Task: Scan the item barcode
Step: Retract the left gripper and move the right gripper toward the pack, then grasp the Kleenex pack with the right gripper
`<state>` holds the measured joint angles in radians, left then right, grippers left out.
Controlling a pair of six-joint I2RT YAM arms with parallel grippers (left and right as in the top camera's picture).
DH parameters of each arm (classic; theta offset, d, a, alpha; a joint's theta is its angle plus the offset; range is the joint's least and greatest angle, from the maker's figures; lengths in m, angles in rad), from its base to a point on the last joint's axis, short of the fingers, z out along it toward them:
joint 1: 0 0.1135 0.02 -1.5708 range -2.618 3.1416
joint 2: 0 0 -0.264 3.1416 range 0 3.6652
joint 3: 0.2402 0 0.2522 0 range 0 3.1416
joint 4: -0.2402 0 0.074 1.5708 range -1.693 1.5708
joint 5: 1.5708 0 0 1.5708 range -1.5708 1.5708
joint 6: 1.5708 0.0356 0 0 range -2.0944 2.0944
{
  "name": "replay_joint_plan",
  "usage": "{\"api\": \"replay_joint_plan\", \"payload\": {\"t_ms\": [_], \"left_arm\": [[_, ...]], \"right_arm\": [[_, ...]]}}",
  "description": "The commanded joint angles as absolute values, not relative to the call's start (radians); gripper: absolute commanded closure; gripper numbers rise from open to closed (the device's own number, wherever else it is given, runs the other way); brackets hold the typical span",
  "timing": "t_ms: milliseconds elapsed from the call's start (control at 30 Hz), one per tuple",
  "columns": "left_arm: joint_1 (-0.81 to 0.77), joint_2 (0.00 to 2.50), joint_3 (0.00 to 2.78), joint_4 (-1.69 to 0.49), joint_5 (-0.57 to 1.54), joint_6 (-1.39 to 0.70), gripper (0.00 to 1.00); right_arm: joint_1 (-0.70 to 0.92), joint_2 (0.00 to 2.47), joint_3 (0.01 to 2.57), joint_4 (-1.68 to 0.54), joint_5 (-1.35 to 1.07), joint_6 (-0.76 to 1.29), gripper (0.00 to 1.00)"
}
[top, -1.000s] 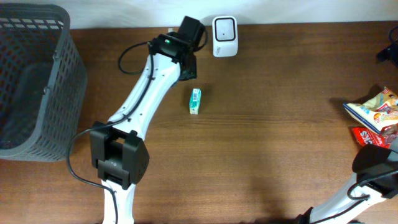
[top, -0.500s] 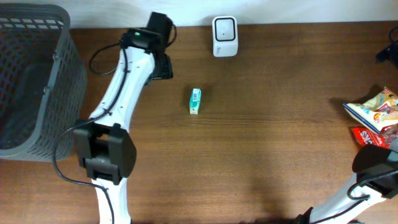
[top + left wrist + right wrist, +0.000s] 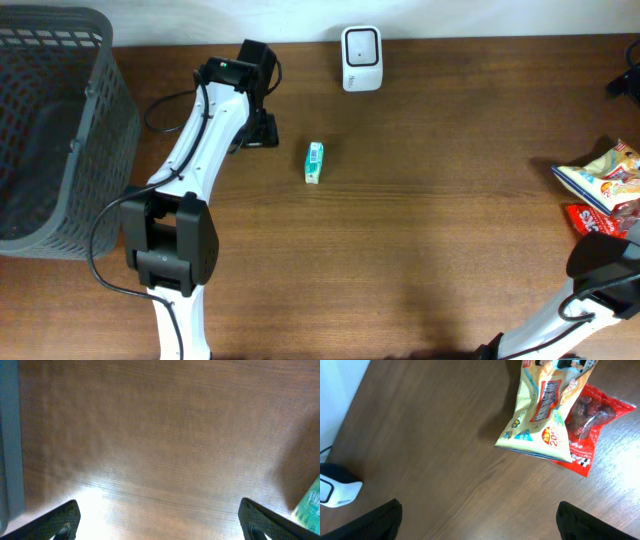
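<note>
We see the left gripper (image 3: 159,521) spread wide, empty — the green box (image 3: 314,161) lies near it. The right gripper (image 3: 477,520) gapes too.

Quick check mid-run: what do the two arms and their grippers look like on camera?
Left arm: slim white links, boxy black joint housings, looping black cable, a green light near the wrist. Right arm: same white link and black housing, mostly cut off. Both wrist views show dark, tapered fingertips.
</note>
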<state>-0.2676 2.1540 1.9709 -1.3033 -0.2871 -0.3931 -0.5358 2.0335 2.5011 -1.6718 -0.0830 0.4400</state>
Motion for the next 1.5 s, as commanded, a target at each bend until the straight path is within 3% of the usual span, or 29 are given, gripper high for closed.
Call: {"api": "replay_joint_plan", "payload": {"t_ms": [0,100,233,333,500,600,633,667,700,733,833,867,1133,1467], "left_arm": [[-0.264,2.128,1.964,-1.346,-0.2,-0.388,0.01],[-0.266,2.129,1.96,-1.367,-0.19,-0.388,0.01],[-0.266,2.129,1.936,-1.351,-0.126,-0.387,0.01],[-0.266,2.13,1.922,-1.336,-0.093,-0.387,0.14],[-0.266,2.13,1.919,-1.325,-0.096,-0.387,0.16],[-0.265,2.13,1.918,-1.301,-0.101,-0.388,0.25],[-0.266,2.13,1.918,-1.293,-0.101,-0.388,0.28],[-0.266,2.13,1.918,-1.283,-0.101,-0.388,0.31],[-0.266,2.13,1.918,-1.275,-0.101,-0.388,0.34],[-0.266,2.13,1.918,-1.271,-0.101,-0.388,0.34],[-0.266,2.13,1.918,-1.264,-0.101,-0.388,0.32],[-0.265,2.13,1.918,-1.264,-0.101,-0.388,0.33],[-0.265,2.13,1.918,-1.25,-0.132,-0.389,0.38],[-0.242,2.13,1.918,-1.27,-0.298,-0.408,0.48]], "right_arm": [[-0.53,2.037,2.504,-1.671,-0.277,0.434,0.02],[-0.505,2.038,2.498,-1.699,-0.485,0.413,0.02],[-0.377,2.049,2.463,-1.699,-0.407,0.273,0.02],[-0.266,2.058,2.404,-1.696,-0.335,0.258,0.02],[-0.108,2.068,2.299,-1.602,-0.301,0.258,0.02],[-0.039,2.069,2.253,-1.547,-0.303,0.27,0.01],[-0.02,2.069,2.239,-1.533,-0.302,0.27,0.07],[0.004,2.069,2.216,-1.51,-0.302,0.27,0.25],[0.028,2.069,2.186,-1.482,-0.302,0.27,0.37],[0.048,2.069,2.157,-1.457,-0.302,0.27,0.45],[0.12,2.069,2.036,-1.362,-0.303,0.31,0.85],[0.134,2.069,2.007,-1.339,-0.302,0.337,0.92],[0.272,2.069,1.751,-1.052,-0.338,0.485,0.96],[0.358,2.069,1.692,-0.961,-0.161,0.604,0.96]]}}
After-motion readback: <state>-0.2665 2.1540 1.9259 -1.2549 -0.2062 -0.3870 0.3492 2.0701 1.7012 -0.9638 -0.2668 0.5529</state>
